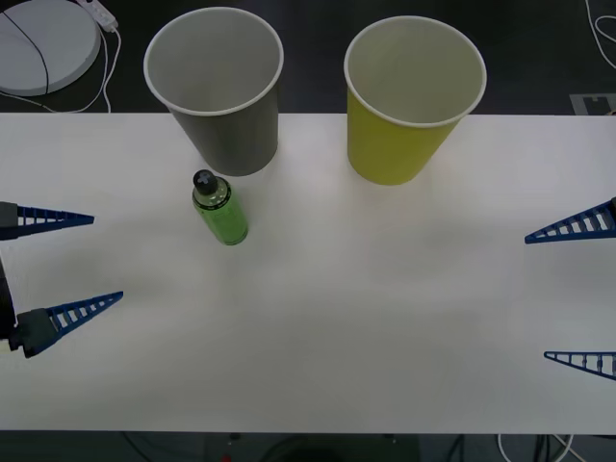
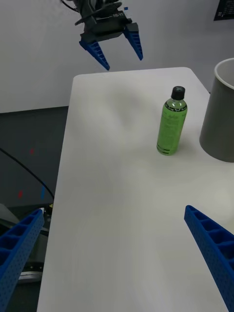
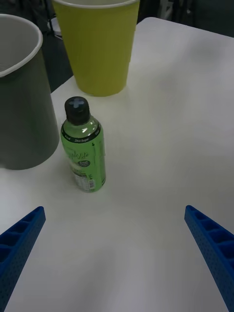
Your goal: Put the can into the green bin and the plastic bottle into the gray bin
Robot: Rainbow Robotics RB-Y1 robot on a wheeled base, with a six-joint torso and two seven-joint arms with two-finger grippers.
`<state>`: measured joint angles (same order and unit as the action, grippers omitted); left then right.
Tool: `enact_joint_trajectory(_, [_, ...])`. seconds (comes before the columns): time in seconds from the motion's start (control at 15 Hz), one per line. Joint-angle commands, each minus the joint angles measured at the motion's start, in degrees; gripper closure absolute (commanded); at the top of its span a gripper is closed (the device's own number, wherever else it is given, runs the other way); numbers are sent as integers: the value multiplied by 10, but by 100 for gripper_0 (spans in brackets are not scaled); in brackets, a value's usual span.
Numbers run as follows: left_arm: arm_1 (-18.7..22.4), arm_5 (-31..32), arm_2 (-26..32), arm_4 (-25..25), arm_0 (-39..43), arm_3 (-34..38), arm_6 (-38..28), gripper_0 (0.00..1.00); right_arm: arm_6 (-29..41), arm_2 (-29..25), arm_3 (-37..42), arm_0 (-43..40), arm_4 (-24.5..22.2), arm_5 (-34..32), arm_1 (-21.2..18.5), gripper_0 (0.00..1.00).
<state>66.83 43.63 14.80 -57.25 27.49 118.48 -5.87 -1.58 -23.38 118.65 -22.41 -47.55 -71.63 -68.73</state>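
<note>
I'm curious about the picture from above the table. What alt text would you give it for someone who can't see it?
A small plastic bottle of green liquid stands on a white table, just in front of a gray bin, with a green bin beside it. The open left gripper and open right gripper wait at the table's two sides.

Glossy clear plastic bottle (image 3: 84, 148) (matt white table (image 1: 385, 318)).

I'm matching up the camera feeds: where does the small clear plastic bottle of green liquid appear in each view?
Front view: the small clear plastic bottle stands left of centre, just in front of the gray bin.
Right wrist view: upper right, beside the gray bin's wall.
Left wrist view: left of centre, next to the gray bin.
Shared landmark: the gray bin.
</note>
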Motion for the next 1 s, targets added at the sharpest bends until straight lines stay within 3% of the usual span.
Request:
enact_joint_trajectory(0.07, [0,-74,-44,-1,0,0,6,0,0,0,0,0,0,0,0,0])
enact_joint_trajectory(0.47, [-22,-167,-109,-15,-14,0,15,0,0,0,0,0,0,0,0,0])
enact_joint_trajectory(0.73, [-40,-212,-156,-71,-42,-1,10,0,0,0,0,0,0,0,0,0])
enact_joint_trajectory(1.0, [-54,-249,-202,-85,-75,-14,6,0,0,0,0,0,0,0,0,0])
